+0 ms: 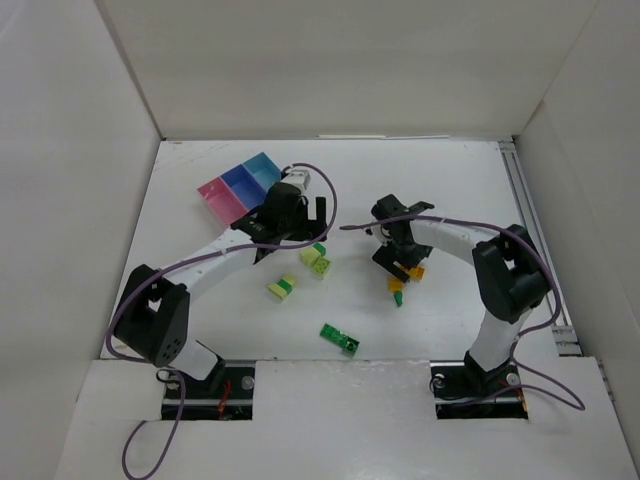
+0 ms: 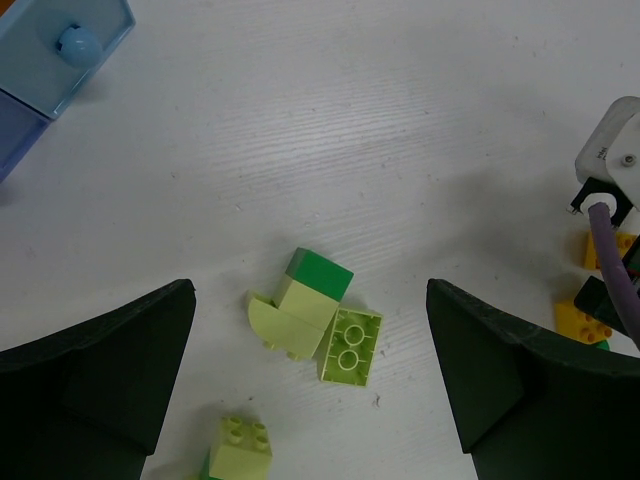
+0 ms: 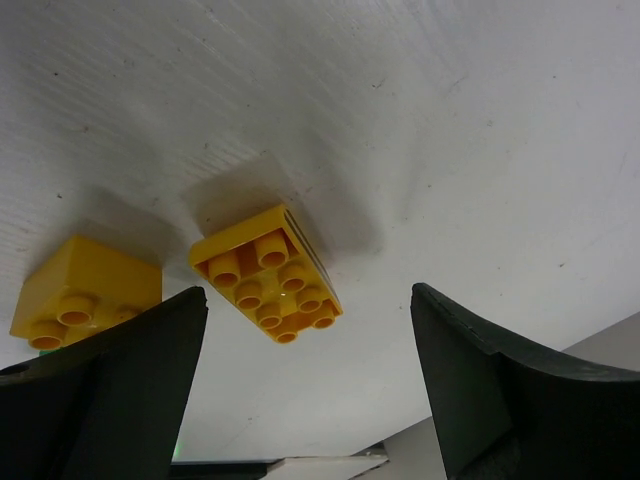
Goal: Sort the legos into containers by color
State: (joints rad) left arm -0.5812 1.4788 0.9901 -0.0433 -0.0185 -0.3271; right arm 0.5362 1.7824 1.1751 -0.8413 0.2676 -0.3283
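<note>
My left gripper is open and empty, hovering over a lime green brick lying studs down and a pale yellow-with-green brick, both between its fingers in the left wrist view. Another pale yellow-with-green brick lies nearer. My right gripper is open and empty above two orange-yellow bricks. A small green brick lies just below them, and a dark green brick sits toward the front. The pink bin and blue bins stand at the back left.
White walls enclose the table at the back, left and right. A rail runs along the right edge. The light blue bin has a small blue round knob on its outside. The right arm's wrist and purple cable show at the right of the left wrist view.
</note>
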